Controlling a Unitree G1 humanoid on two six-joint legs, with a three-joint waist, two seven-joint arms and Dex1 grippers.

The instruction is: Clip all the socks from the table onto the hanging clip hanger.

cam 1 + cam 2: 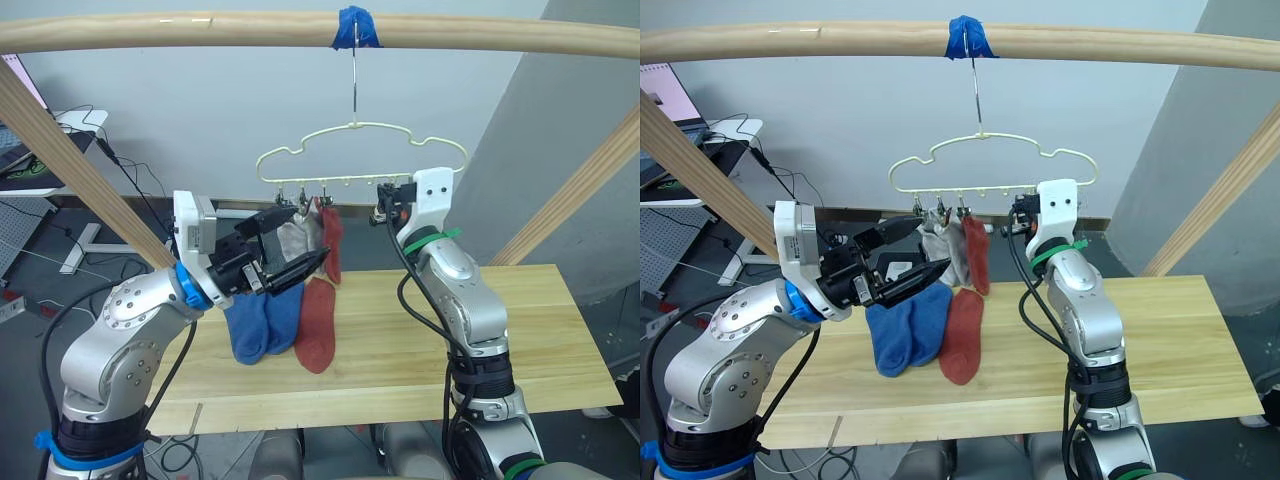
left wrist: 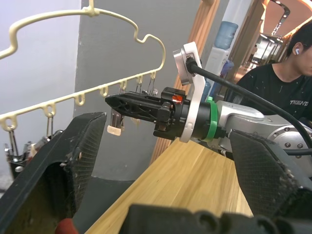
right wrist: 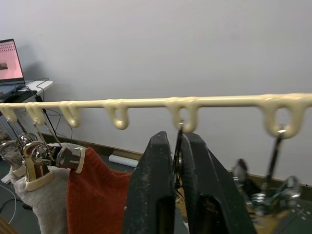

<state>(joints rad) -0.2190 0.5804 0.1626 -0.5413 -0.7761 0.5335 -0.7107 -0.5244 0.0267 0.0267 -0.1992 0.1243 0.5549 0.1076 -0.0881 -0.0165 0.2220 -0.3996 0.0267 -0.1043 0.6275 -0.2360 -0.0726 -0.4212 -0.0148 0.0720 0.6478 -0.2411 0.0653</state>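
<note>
- Left gripper (image 1: 902, 252) hovered fingers apart beside the hung grey sock (image 1: 943, 250).
- Right gripper (image 3: 178, 185) pinched a clip (image 2: 115, 123) on the clip hanger (image 1: 362, 150).
- Blue socks (image 1: 262, 322) and a red sock (image 1: 317, 335) lay on the desk (image 1: 540, 330).

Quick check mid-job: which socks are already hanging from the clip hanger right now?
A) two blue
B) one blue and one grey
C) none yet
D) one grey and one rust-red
D: a grey sock and a rust-red sock hang clipped to the clip hanger, while two blue socks and another rust-red sock lie on the table.
</note>
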